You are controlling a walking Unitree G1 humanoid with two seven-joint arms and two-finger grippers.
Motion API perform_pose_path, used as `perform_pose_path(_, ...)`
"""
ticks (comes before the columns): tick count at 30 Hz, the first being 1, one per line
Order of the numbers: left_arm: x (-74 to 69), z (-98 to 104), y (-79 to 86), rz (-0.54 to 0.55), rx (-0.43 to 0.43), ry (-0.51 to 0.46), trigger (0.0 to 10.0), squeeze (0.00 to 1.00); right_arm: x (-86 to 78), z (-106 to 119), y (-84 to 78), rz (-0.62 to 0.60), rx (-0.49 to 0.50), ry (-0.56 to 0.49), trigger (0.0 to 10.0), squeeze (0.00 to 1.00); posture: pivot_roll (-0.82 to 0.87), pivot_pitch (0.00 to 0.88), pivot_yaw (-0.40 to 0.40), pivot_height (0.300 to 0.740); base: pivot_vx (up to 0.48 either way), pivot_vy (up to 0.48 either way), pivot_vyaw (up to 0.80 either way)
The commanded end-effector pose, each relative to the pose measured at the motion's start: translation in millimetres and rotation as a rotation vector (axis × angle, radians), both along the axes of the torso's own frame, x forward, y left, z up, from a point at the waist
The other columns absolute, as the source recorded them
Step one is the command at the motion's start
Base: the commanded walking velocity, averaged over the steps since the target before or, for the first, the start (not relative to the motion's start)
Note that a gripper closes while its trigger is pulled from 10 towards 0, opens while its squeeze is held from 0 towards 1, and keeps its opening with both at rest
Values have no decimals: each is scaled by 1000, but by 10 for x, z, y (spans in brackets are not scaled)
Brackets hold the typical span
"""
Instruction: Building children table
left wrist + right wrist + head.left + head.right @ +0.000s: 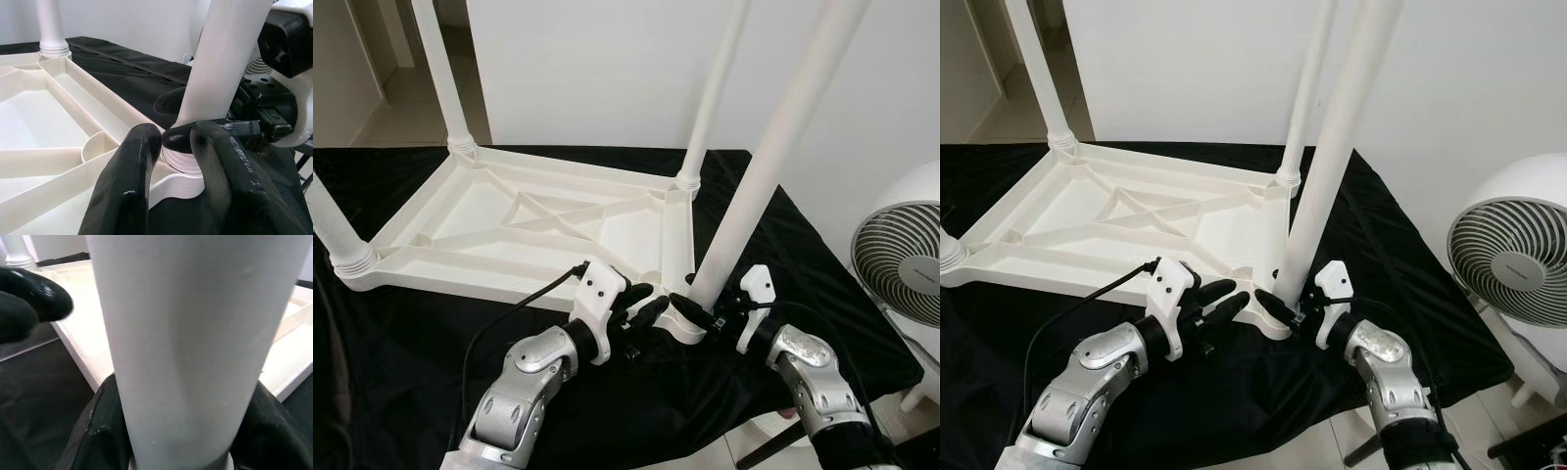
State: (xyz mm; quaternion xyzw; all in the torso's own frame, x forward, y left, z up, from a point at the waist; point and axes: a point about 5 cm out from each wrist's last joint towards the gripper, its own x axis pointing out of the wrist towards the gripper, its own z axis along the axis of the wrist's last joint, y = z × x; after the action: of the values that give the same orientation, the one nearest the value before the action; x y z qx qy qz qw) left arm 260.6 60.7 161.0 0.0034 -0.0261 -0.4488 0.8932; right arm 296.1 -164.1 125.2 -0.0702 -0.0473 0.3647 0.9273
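Standing in its corner socket of the upturned tabletop (524, 220), the near leg (759, 171) sits clamped between the right gripper (705, 311) fingers — probably to twist it home — while the left gripper (644, 305), slightly parted and empty, braces just beside the socket.

White tabletop (509, 220) lies upside down on black cloth (391, 372). R hand (697, 311) grips near leg (773, 157) at its base; L hand (641, 304) just beside it. Fan (904, 257) at right.

The table (509, 211) and its legs (773, 147) look like smooth, matt white plastic, the cloth (401, 333) beneath is black fabric, and the fingers (129, 191) are glossy black.
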Motion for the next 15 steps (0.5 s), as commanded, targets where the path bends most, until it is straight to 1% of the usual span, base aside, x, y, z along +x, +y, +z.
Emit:
perform_pose_path(1, 18, -26, 16, 56, 4, 15, 10000, 0, -18, -103, -74, -95, -26, 36, 10000, 0, 35, 37, -77, 740, 0, 0, 0)
perform_pose_path(2, 18, -26, 16, 56, 4, 15, 10000, 0, -18, -103, -74, -95, -26, 36, 10000, 0, 35, 37, -77, 740, 0, 0, 0)
perform_pose_path(3, 24, -22, 20, 56, 6, 14, 10000, 0, -22, -104, -72, -132, -22, 32, 10000, 0, 35, 37, -77, 740, 0, 0, 0)
perform_pose_path(5, 32, -29, 17, 60, 4, 14, 10000, 0, -55, -112, -40, -246, 14, 14, 10000, 0, 36, 27, -74, 740, 0, 0, 0)
perform_pose_path(6, 32, -29, 17, 60, 4, 14, 10000, 0, -55, -112, -40, -246, 14, 14, 10000, 0, 36, 27, -74, 740, 0, 0, 0)
perform_pose_path(7, 32, -34, 14, 62, 1, 15, 10000, 0, -71, -114, -27, -280, 22, 2, 10000, 0, 36, 27, -74, 740, 0, 0, 0)
perform_pose_path(8, 39, -32, 5, 66, -1, 16, 10000, 0, -71, -125, -27, -335, 36, 3, 10000, 0, 43, 29, -71, 740, 0, 0, 0)
perform_pose_path(10, 41, -14, -9, 63, -4, 12, 10000, 0, -39, -152, -55, -501, 70, 14, 10000, 0, 45, 24, -70, 740, 0, 0, 0)
perform_pose_path(11, 41, -14, -9, 63, -4, 12, 10000, 0, -39, -152, -55, -501, 70, 14, 10000, 0, 45, 24, -70, 740, 0, 0, 0)
perform_pose_path(12, 43, -6, -15, 61, -6, 12, 10000, 0, -22, -172, -75, -577, 83, 21, 10000, 0, 52, 23, -69, 740, 0, 0, 0)
perform_pose_path(13, 43, -6, -15, 61, -6, 12, 10000, 0, -22, -172, -75, -577, 83, 21, 10000, 0, 52, 23, -69, 740, 0, 0, 0)
perform_pose_path(14, 44, 2, -5, 60, -3, 8, 10000, 0, -15, -231, -54, -685, 78, 41, 10000, 0, 56, 11, -71, 740, 0, 0, 0)
perform_pose_path(15, 44, 2, -5, 60, -3, 8, 10000, 0, -15, -231, -54, -685, 78, 41, 10000, 0, 56, 11, -71, 740, 0, 0, 0)
